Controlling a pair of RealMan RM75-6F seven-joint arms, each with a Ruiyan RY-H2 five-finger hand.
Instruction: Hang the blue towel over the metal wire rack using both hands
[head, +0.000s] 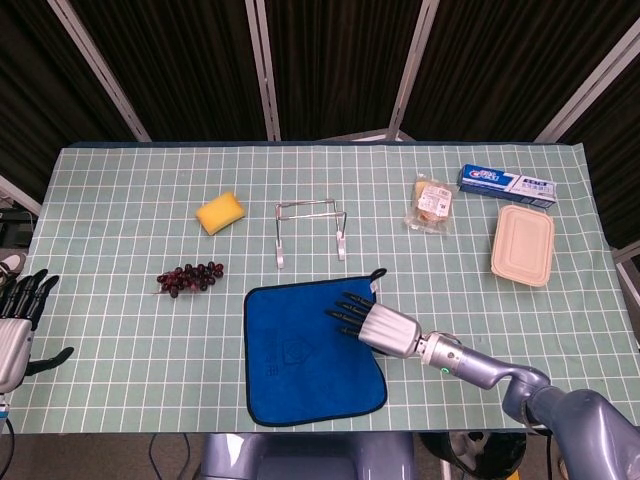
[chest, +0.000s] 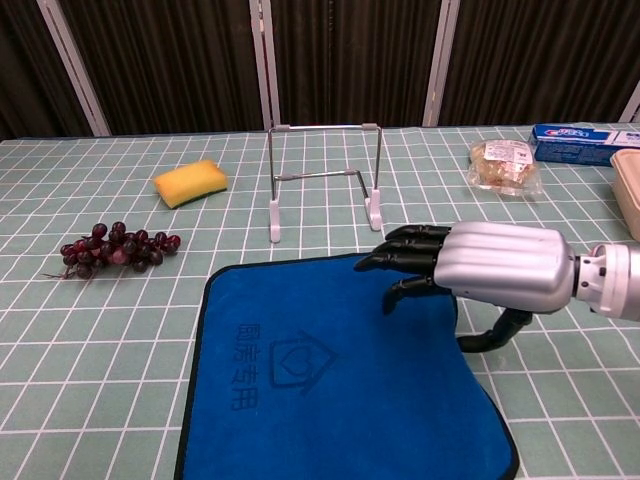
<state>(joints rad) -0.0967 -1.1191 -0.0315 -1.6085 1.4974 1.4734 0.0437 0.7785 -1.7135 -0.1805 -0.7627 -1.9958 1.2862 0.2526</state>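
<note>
The blue towel (head: 300, 355) (chest: 320, 385) lies flat at the table's front middle. My right hand (head: 368, 320) (chest: 480, 268) hovers low over its far right corner, fingers stretched out and pointing left, thumb hanging down by the towel's right edge; it holds nothing. The metal wire rack (head: 310, 230) (chest: 325, 180) stands upright just behind the towel, apart from it. My left hand (head: 15, 320) stays over the table's left edge with its fingers spread and nothing in it; only the head view shows it.
A yellow sponge (head: 220, 212) (chest: 190, 182) and a bunch of grapes (head: 190, 277) (chest: 115, 248) lie left of the rack. At the right are a wrapped bread (head: 432, 203), a toothpaste box (head: 506, 184) and a beige lidded container (head: 523, 245).
</note>
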